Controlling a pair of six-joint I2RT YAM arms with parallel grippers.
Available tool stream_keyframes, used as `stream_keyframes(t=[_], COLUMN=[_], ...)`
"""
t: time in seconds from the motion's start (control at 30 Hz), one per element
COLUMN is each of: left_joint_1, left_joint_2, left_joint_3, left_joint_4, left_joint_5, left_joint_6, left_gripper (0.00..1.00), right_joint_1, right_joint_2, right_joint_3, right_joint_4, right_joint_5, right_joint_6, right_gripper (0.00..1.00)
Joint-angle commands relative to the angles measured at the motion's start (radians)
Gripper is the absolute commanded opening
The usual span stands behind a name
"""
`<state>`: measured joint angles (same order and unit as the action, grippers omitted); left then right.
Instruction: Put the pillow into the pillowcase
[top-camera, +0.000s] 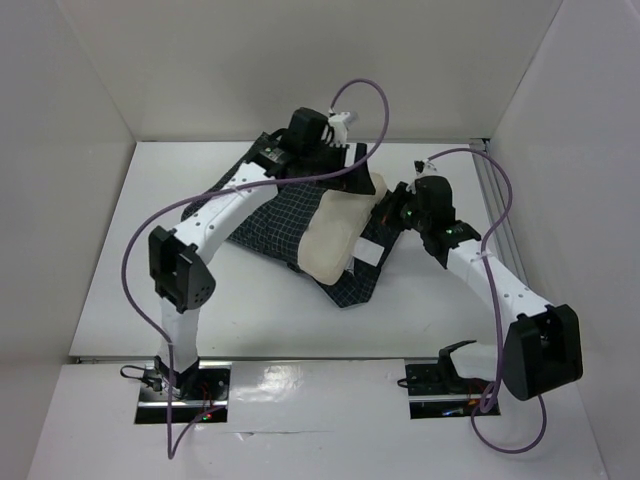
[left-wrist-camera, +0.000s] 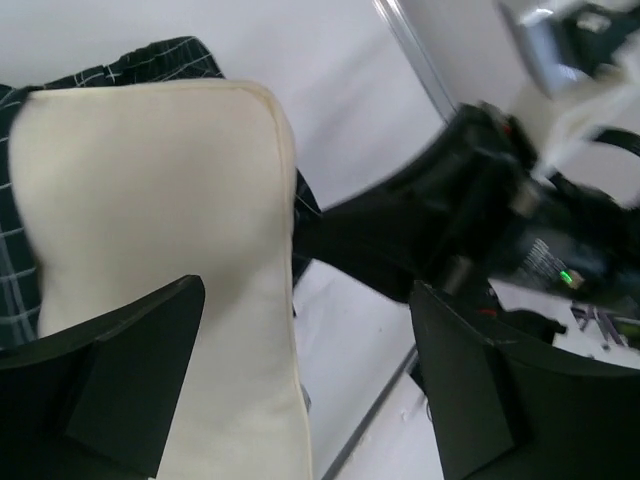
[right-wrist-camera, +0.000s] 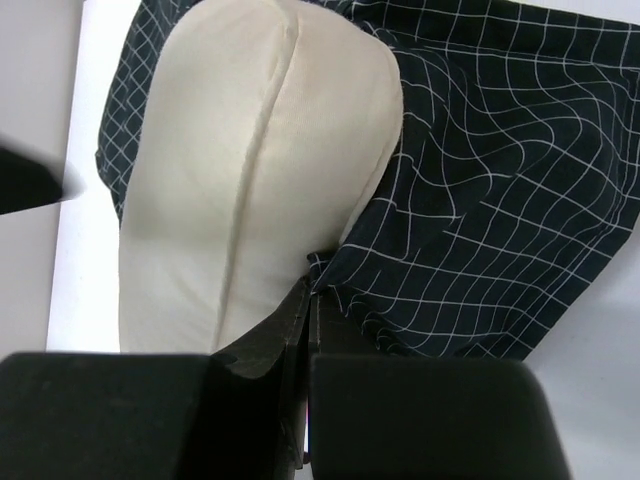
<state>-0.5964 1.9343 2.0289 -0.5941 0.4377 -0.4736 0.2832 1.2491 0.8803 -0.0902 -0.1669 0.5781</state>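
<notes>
The cream pillow (top-camera: 335, 235) lies on the dark checked pillowcase (top-camera: 265, 225) in the middle of the table, one end in the cloth's folds. My left gripper (top-camera: 345, 165) hangs over the pillow's far end. Seen from the left wrist, the left gripper (left-wrist-camera: 305, 385) stands open with its fingers (left-wrist-camera: 130, 370) wide apart; the pillow (left-wrist-camera: 150, 220) sits below the left finger and nothing is held. The right gripper (top-camera: 385, 215) is at the pillow's right side. In the right wrist view the right gripper (right-wrist-camera: 312, 300) is shut on the pillowcase (right-wrist-camera: 500, 200) edge, right beside the pillow (right-wrist-camera: 250, 170).
White walls close in the table on the left, back and right. A metal rail (top-camera: 492, 200) runs along the right wall. Purple cables (top-camera: 150, 240) loop off both arms. The right arm (left-wrist-camera: 480, 220) fills the right side of the left wrist view, close to the left gripper.
</notes>
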Motion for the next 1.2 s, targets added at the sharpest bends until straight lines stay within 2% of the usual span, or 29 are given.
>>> stream_keyframes(t=[0.0, 0.13, 0.17, 0.27, 0.37, 0.43, 0.47, 0.5, 0.53, 0.63, 0.7, 0.83, 0.97, 1.07, 1.17], left_joint_1=[-0.029, -0.097, -0.114, -0.14, -0.14, -0.14, -0.14, -0.14, -0.129, -0.099, -0.089, -0.08, -0.08, -0.08, -0.08], left_joint_2=[0.101, 0.135, 0.135, 0.153, 0.164, 0.175, 0.187, 0.208, 0.222, 0.247, 0.235, 0.203, 0.203, 0.177, 0.147], left_joint_3=[0.097, 0.137, 0.137, 0.128, 0.093, 0.071, 0.062, 0.062, 0.062, 0.016, -0.08, -0.197, -0.291, -0.396, -0.496], left_joint_4=[0.008, -0.006, 0.005, -0.015, -0.024, -0.013, -0.004, 0.01, 0.01, -0.006, 0.028, 0.051, 0.051, 0.085, 0.114], left_joint_5=[-0.137, -0.328, -0.424, -0.523, -0.524, -0.447, -0.368, -0.34, -0.317, -0.254, -0.244, -0.244, -0.163, -0.058, -0.028], left_joint_6=[0.015, 0.076, 0.116, 0.116, 0.116, 0.127, 0.138, 0.138, 0.126, 0.09, 0.09, 0.099, 0.133, 0.145, 0.145], left_gripper=[0.98, 1.0, 1.0, 1.0, 0.98, 0.79, 0.64, 0.41, 0.0, 0.0, 0.0, 0.0, 0.0, 0.0, 0.0], right_joint_1=[-0.006, -0.006, -0.006, -0.006, -0.006, -0.006, -0.006, -0.006, -0.006, -0.015, -0.027, -0.039, -0.039, -0.049, -0.049], right_joint_2=[-0.057, -0.057, -0.057, -0.068, -0.079, -0.079, -0.079, -0.088, -0.088, -0.135, -0.166, -0.191, -0.191, -0.177, -0.158], right_joint_3=[0.023, 0.032, 0.032, 0.032, 0.032, 0.032, 0.032, 0.032, 0.032, 0.014, -0.006, 0.003, 0.025, 0.025, 0.034], right_joint_4=[0.101, 0.101, 0.101, 0.101, 0.101, 0.101, 0.101, 0.112, 0.112, 0.136, 0.158, 0.179, 0.204, 0.282, 0.364], right_joint_5=[-0.008, -0.029, -0.029, -0.029, -0.029, -0.029, -0.029, -0.029, -0.017, 0.05, 0.09, 0.102, 0.125, 0.135, 0.125], right_joint_6=[-0.007, -0.007, 0.002, 0.002, 0.002, 0.011, 0.02, 0.02, 0.032, 0.068, 0.088, 0.088, 0.088, 0.097, 0.106], right_gripper=[0.0, 0.0, 0.0, 0.0, 0.0, 0.0, 0.0, 0.0, 0.0, 0.0, 0.0, 0.0, 0.0, 0.0, 0.0])
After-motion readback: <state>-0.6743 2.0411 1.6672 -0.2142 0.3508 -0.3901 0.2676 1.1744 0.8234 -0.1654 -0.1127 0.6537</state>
